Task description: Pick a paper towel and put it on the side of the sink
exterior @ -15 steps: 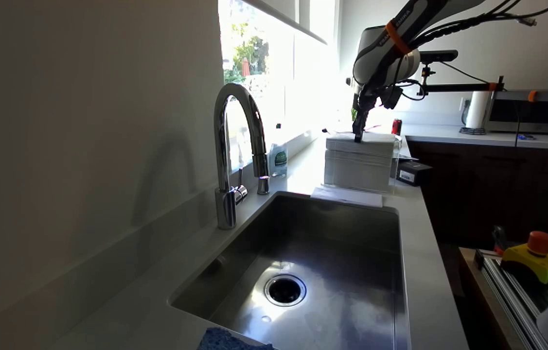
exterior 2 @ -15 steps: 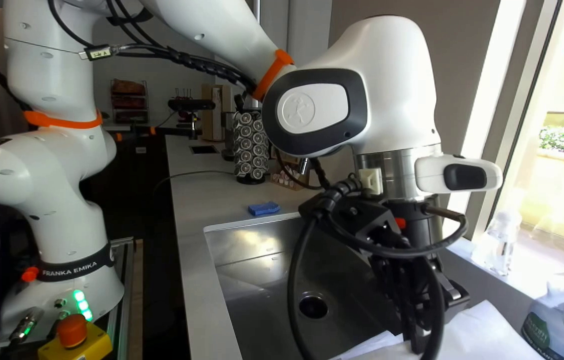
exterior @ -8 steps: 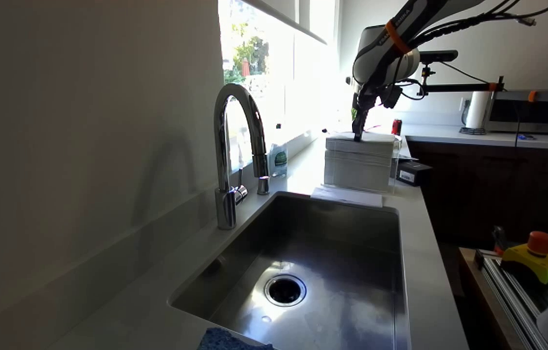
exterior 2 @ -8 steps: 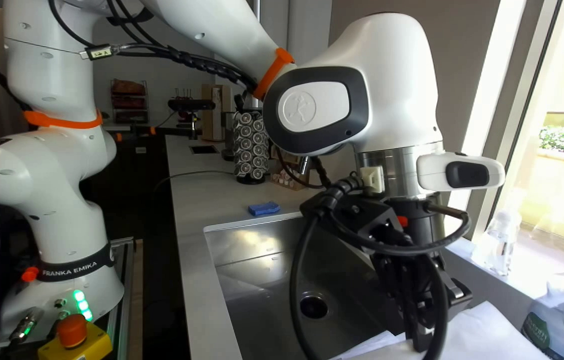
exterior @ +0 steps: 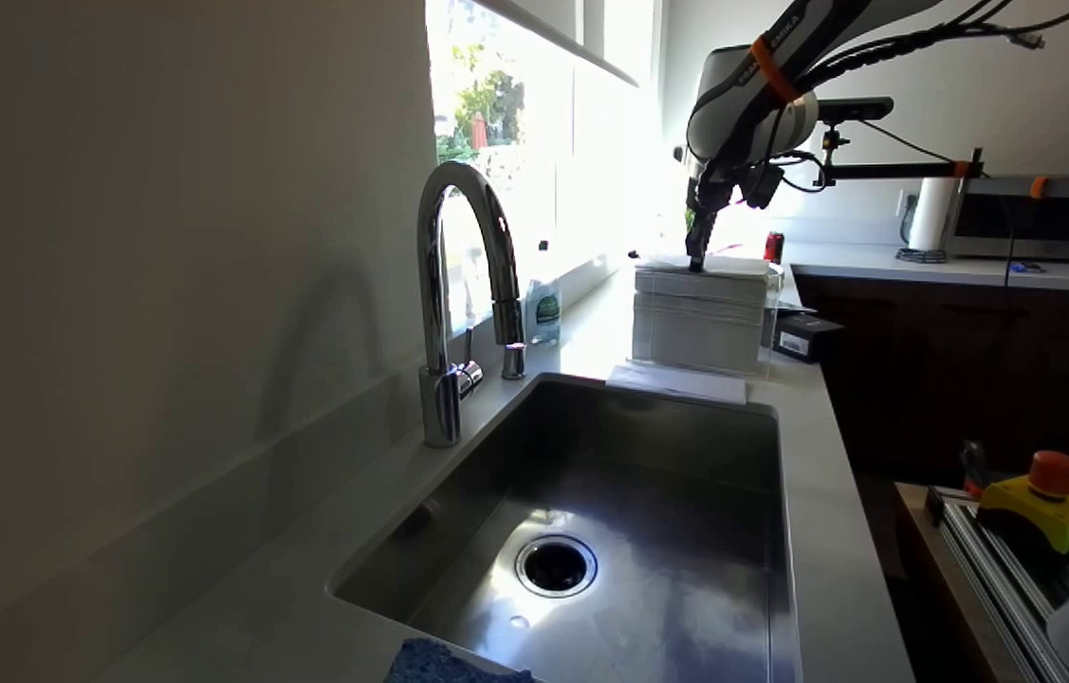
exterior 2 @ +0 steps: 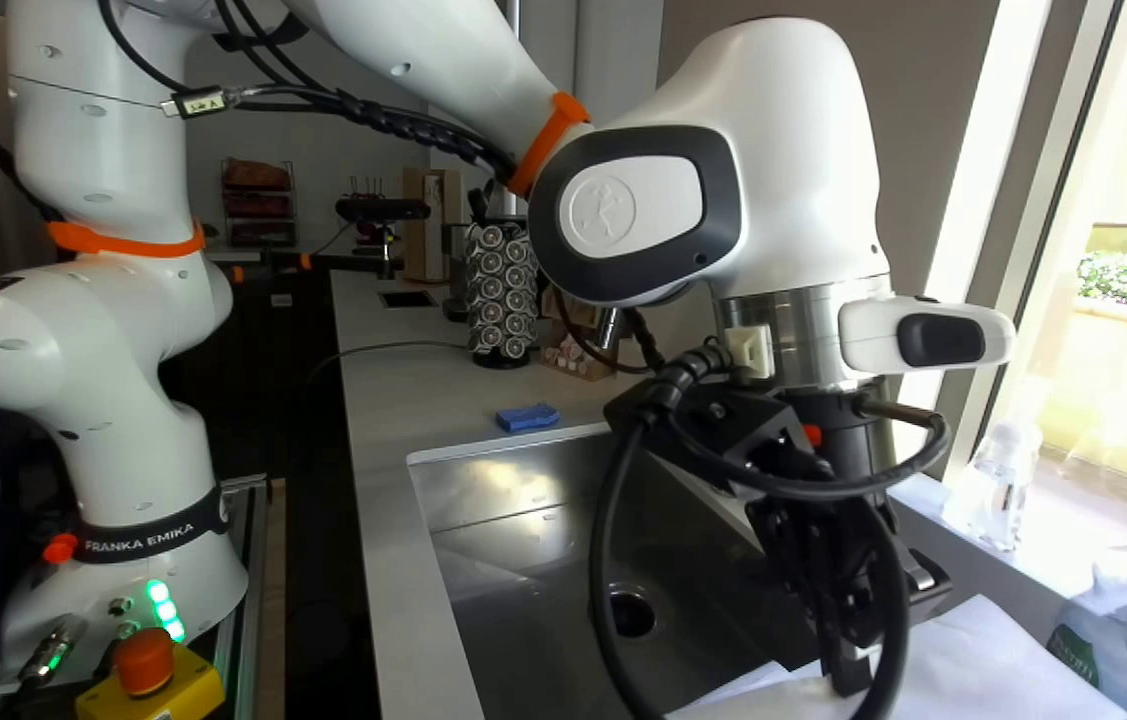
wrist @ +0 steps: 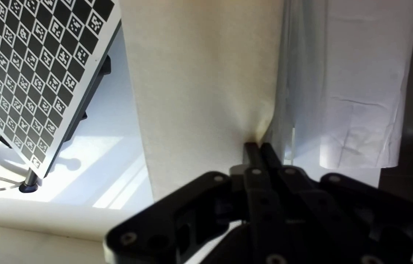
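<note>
Paper towel (wrist: 206, 91) (white, buckled at the pinch): lies atop a stack (exterior: 697, 327) on the counter (exterior: 833, 560), near the sink (exterior: 686, 436); shows one edge pinched in the narrowed gripper (wrist: 258, 146).

In an exterior view, a red can (exterior: 774, 248) stands right of the pincer (exterior: 697, 267), a white roll (exterior: 932, 214) farther right, a black box (exterior: 807, 338) lower right, a soap bottle (exterior: 545, 315) left. In an exterior view, a blue sponge (exterior 2: 527, 417) lies well beyond the pincer. In the wrist view, a checkered board (wrist: 34, 69) sits to its upper left.
</note>
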Controlling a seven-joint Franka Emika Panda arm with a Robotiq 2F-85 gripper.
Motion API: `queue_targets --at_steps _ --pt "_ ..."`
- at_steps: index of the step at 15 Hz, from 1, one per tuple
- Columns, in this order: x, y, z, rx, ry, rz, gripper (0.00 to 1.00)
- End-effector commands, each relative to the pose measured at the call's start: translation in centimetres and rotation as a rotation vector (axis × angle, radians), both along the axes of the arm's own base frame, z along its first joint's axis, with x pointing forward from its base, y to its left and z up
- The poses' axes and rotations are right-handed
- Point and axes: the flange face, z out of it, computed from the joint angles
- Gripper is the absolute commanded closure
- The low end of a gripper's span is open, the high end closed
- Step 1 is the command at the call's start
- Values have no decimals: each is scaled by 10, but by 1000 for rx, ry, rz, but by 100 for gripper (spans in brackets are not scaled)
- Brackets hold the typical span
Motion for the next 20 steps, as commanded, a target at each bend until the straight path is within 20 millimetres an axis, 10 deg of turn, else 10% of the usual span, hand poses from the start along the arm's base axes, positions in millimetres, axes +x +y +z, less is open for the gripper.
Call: queue_targets --at_steps 1,20 --pt "3 -3 4 -5 -17 13 99" --pt "16 5 40 -40 -67 41 99"
